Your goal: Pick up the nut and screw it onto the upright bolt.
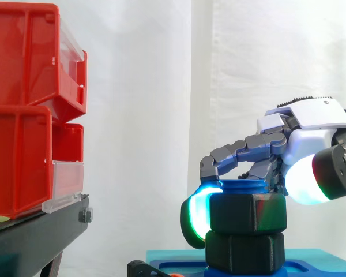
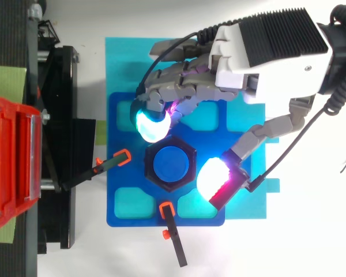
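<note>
A black hex nut (image 1: 248, 212) (image 2: 161, 151) sits on the upright blue bolt (image 1: 242, 186) (image 2: 172, 164), whose round top pokes just above it. A second black nut (image 1: 246, 251) sits below it on the same bolt. My hand (image 1: 317, 124) (image 2: 265, 52) reaches in from the right and is curled round the upper nut. A cyan-green fingertip (image 1: 195, 222) (image 2: 151, 124) presses its left side. The white-red thumb pad (image 1: 308, 179) (image 2: 215, 178) is held clear of the opposite side. The bolt stands in a dark blue fixture plate (image 2: 118, 208).
Red bins (image 1: 23, 115) (image 2: 11, 161) sit stacked on a black stand (image 1: 34, 231) at the left. Two black clamps with orange tips (image 2: 112, 163) (image 2: 172, 231) hold the fixture plate at its left and front. A cyan mat (image 2: 242, 118) lies under the plate.
</note>
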{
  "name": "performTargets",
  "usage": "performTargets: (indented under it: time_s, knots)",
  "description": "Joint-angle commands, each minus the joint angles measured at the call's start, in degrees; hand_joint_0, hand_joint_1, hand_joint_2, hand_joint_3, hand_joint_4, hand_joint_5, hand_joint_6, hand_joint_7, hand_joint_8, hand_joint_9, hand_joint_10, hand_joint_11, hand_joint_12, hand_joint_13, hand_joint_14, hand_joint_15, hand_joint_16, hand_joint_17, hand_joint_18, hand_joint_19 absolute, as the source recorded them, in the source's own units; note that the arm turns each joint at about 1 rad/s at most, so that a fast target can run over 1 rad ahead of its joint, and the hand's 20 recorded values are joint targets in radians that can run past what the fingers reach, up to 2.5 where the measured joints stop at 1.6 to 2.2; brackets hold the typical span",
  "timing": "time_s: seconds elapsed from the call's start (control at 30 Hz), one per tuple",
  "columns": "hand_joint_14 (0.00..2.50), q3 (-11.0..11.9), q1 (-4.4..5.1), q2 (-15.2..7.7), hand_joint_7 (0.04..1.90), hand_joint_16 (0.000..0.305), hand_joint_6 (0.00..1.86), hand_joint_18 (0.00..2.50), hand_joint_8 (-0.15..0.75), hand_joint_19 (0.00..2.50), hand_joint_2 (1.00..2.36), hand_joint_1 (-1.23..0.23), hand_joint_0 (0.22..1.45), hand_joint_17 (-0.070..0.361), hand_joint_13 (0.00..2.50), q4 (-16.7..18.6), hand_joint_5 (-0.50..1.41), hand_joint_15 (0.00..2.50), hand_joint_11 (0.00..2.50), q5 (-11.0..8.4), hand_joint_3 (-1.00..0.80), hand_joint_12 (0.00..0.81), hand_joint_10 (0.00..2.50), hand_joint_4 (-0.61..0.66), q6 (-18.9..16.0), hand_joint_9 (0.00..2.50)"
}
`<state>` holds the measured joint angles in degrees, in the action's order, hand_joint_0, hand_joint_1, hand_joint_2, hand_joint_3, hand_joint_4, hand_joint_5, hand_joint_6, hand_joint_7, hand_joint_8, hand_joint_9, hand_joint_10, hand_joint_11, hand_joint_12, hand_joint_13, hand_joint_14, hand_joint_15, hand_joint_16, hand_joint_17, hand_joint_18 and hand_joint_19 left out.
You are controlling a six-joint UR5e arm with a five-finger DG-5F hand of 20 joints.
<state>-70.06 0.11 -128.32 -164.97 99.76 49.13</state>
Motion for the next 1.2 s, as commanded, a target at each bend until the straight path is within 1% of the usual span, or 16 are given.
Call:
performTargets:
  time_s: [0.0,0.17,0.23,0.4,0.47,0.53,0.6,0.7,0.77,0.9,0.93,1.07,1.1,1.17]
  knots:
    - [0.00,-0.1,-0.02,0.0,1.32,0.054,0.50,0.20,0.289,0.06,1.00,-0.60,0.42,0.121,0.52,0.0,0.00,0.01,0.06,0.00,-0.50,0.375,0.00,0.16,0.0,0.93]
    - [0.00,-0.1,-0.02,0.0,1.30,0.052,0.50,0.25,0.270,0.08,1.00,-0.59,0.43,0.117,0.58,0.0,0.02,0.02,0.05,0.00,-0.50,0.366,0.00,0.12,0.0,1.04]
    - [0.00,0.0,-0.02,0.0,1.31,0.051,0.50,0.27,0.255,0.07,1.00,-0.59,0.43,0.114,0.60,0.0,0.03,0.02,0.05,0.00,-0.50,0.360,0.00,0.08,0.0,1.10]
    - [0.00,-0.1,-0.02,-0.1,1.30,0.049,0.50,0.34,0.242,0.08,1.00,-0.59,0.44,0.109,0.65,0.0,0.04,0.02,0.06,0.00,-0.50,0.348,0.00,0.07,0.0,1.18]
    - [0.00,-0.1,-0.02,0.0,1.30,0.048,0.50,0.35,0.242,0.08,1.00,-0.60,0.44,0.109,0.66,0.0,0.04,0.03,0.07,0.00,-0.50,0.348,0.00,0.09,0.0,1.19]
    - [0.00,-0.1,-0.11,0.0,1.26,0.049,0.50,0.36,0.262,0.08,1.00,-0.65,0.43,0.110,0.66,0.0,0.02,0.03,0.08,0.00,-0.50,0.355,0.00,0.17,0.0,1.16]
    - [0.00,-0.1,-0.11,0.0,1.24,0.049,0.50,0.37,0.274,0.08,1.00,-0.66,0.43,0.110,0.66,0.0,0.00,0.04,0.09,0.00,-0.50,0.358,0.00,0.18,0.0,1.14]
    - [0.00,-0.1,-0.20,0.0,1.09,0.050,0.50,0.40,0.285,0.09,1.00,-0.68,0.43,0.113,0.69,0.0,-0.05,0.06,0.12,0.00,-0.50,0.364,0.00,0.24,-0.1,1.12]
    - [0.00,0.0,-0.29,0.0,0.93,0.051,0.50,0.41,0.292,0.09,1.00,-0.69,0.43,0.115,0.69,0.0,-0.10,0.06,0.11,0.09,-0.50,0.369,0.00,0.25,-0.1,1.07]
    - [0.00,-0.1,-0.55,0.1,0.80,0.053,0.50,0.41,0.292,0.10,1.00,-0.69,0.42,0.120,0.67,-0.1,-0.14,0.05,0.09,0.26,-0.50,0.375,0.00,0.21,-0.3,1.01]
    - [0.00,0.0,-0.46,0.1,0.76,0.054,0.50,0.42,0.278,0.09,1.00,-0.69,0.42,0.121,0.67,-0.1,-0.16,0.05,0.07,0.26,-0.50,0.376,0.00,0.20,-0.3,0.97]
    - [0.00,0.0,-0.90,2.5,0.69,0.055,0.50,0.39,0.279,0.10,1.00,-0.69,0.42,0.125,0.64,-1.8,-0.18,0.04,0.04,0.61,-0.50,0.379,0.00,0.17,-0.3,0.91]
    - [0.00,0.0,-0.99,2.7,0.68,0.056,0.50,0.39,0.277,0.10,1.00,-0.69,0.42,0.126,0.62,-2.1,-0.19,0.04,0.03,0.61,-0.50,0.378,0.00,0.17,-0.3,0.90]
    - [0.00,0.0,-1.52,3.6,0.66,0.057,0.50,0.38,0.274,0.10,1.00,-0.69,0.41,0.128,0.61,-3.1,-0.19,0.04,0.02,0.61,-0.50,0.378,0.00,0.16,-0.2,0.87]
